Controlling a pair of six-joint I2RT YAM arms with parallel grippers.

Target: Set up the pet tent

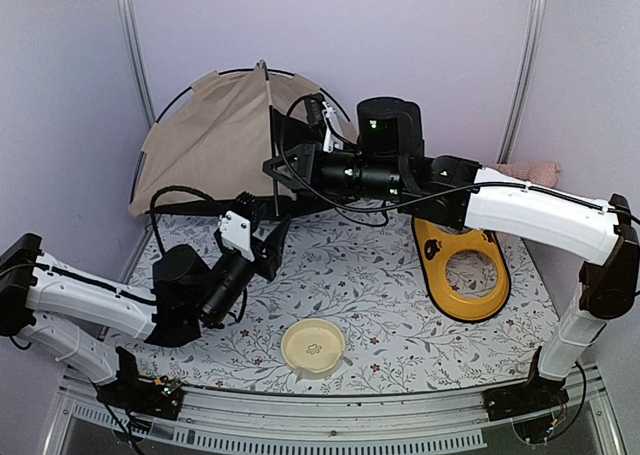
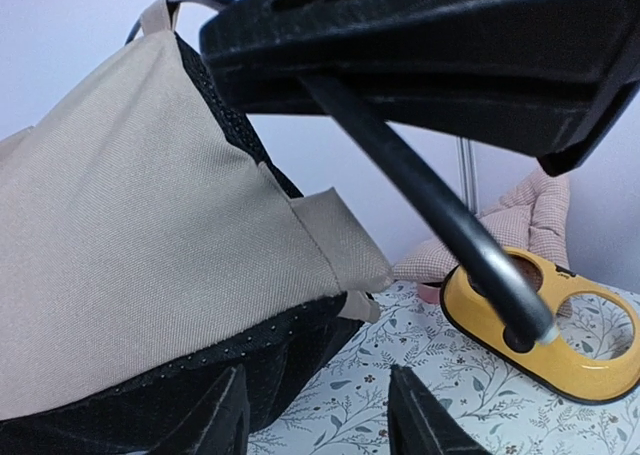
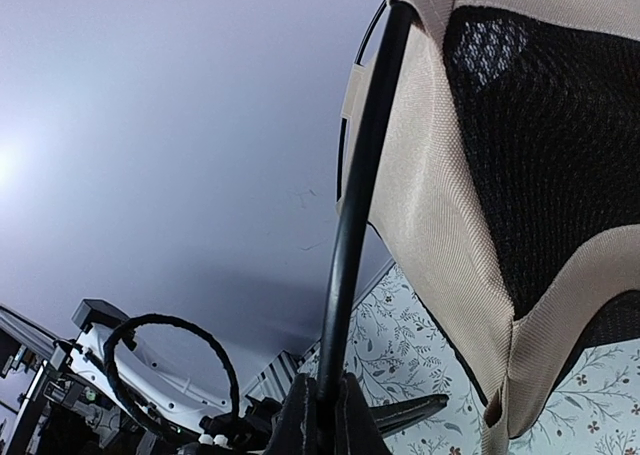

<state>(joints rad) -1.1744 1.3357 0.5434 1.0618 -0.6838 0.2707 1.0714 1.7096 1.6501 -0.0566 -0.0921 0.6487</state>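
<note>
Where the far edge of the floral-covered table (image 1: 390, 305) meets its left edge, the pet tent (image 1: 220, 135) sits as a tan fabric dome with black mesh panels, its base on the table surface. Left gripper (image 1: 275, 240): well above the table, just on the near side of the tent's right front corner and pointing toward it. Its jaws stand part-way apart with nothing between them, and the tent's fabric fills the left of the wrist view ahead of the fingers (image 2: 225, 415). Right gripper (image 1: 278, 165): above and beyond the left one, at the tent's right side. Its jaws are closed tight on a thin black pole (image 3: 355, 205) that rises from the fingers to a fabric sleeve at the tent's edge. A cream bowl (image 1: 290, 340) rests near the middle of the near edge. A yellow feeder tray (image 1: 440, 250) lies toward the right edge, well apart from the tent, with a pink checked cushion (image 1: 530, 170) at the far right corner.
</note>
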